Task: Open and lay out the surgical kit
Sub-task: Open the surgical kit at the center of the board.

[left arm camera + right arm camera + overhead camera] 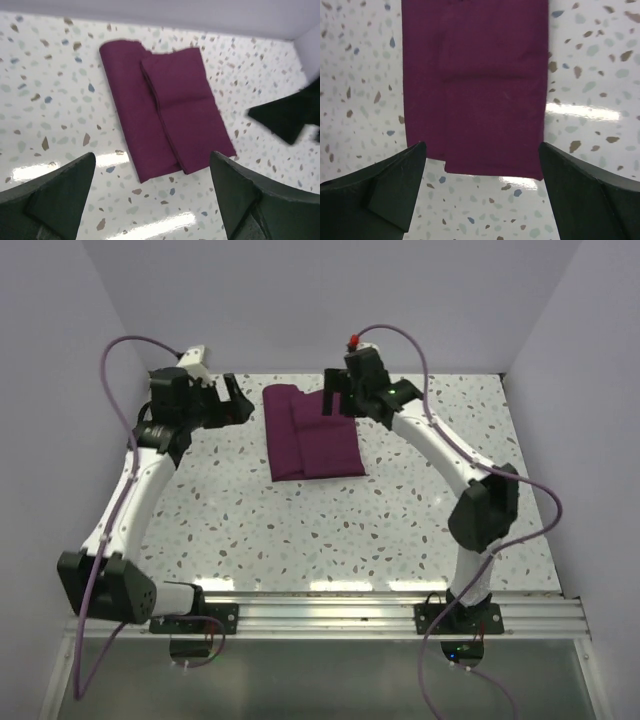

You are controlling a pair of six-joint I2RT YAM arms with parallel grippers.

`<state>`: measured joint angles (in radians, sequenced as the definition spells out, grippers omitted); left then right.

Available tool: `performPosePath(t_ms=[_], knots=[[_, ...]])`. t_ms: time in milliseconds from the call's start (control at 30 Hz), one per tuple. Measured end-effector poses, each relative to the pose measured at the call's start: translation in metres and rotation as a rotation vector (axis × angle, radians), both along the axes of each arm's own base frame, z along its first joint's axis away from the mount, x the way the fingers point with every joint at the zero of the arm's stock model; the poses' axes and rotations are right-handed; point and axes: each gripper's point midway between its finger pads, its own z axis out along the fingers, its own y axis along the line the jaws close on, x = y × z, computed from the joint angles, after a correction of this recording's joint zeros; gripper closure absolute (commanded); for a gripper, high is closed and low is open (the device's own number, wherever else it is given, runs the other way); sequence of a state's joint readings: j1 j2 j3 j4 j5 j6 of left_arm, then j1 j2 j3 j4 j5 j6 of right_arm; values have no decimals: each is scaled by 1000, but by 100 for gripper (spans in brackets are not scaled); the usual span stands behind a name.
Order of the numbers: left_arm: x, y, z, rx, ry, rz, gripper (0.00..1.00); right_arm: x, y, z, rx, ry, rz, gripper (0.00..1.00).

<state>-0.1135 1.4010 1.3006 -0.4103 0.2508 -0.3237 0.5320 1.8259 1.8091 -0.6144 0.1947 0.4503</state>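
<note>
Top external view: the surgical kit is closed. Its dark maroon cloth wrap (312,435) lies folded flat on the speckled surface (300,530), toward 12 o'clock from the surface centre and between the two arms. No tray or instrument is visible, so the contents are presumably inside the folds.

Left wrist view: the left fingers (55,195) are spread wide with nothing between them. They sit at 9 o'clock of the wrap and clear of it. An upper flap (187,107) covers the wrap's 3 o'clock portion. Its long edge runs lengthwise down the bundle and faces 9 o'clock.

Right wrist view: the right fingers (385,195) are also spread wide and empty. They are positioned at the wrap's 12 o'clock end as the top external view shows it. One short edge of the cloth lies just ahead of the fingertips. Contact with the cloth cannot be confirmed, and the fingers appear to be above it.

Step in hand: approach, before the first unfold. No fold is opened yet, so the task is judged to be at its start.

Next move, as a judgement:
1. Lower one set of fingers onto the flap's long edge.
2. Pinch only the top layer.
3. Peel the flap toward 3 o'clock.
4. Use the other fingers to hold the bundle down.

Caution: gripping several layers at once is likely to lift or drag the whole bundle.
</note>
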Motion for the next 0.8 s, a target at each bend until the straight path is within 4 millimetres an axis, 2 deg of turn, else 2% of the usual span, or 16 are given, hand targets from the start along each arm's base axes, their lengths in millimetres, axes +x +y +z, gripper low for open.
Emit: performPosePath(t_ms=[33,100,167,233,300,367,433,500,633,667,800], knots=[[-11,5,26,-16,-62,36,0,1,17,-12,-27,23,32,2],[-32,8,64,-59,-182,46,0,-3,51,-40,-96,73,102,2],[-54,3,78,-101,-222,20,0,-15,73,-66,-157,121,160,3],[-58,-2,70,-131,-202,8,0,-34,90,-90,-225,170,220,3],[-61,-3,38,-141,-120,25,1,-48,99,-106,-282,200,259,3],[-71,2,-6,-125,11,65,2,-58,106,-119,-325,224,287,4],[-85,9,-27,-106,95,104,3,-63,107,-130,-360,246,295,6],[-95,15,-26,-97,100,132,4,-65,106,-140,-383,262,294,10],[-114,22,4,-103,3,156,5,-66,103,-161,-423,295,283,16],[-118,24,10,-103,-19,163,4,-66,102,-165,-430,302,282,22],[-128,30,12,-90,-20,187,5,-65,101,-189,-467,331,279,35]])
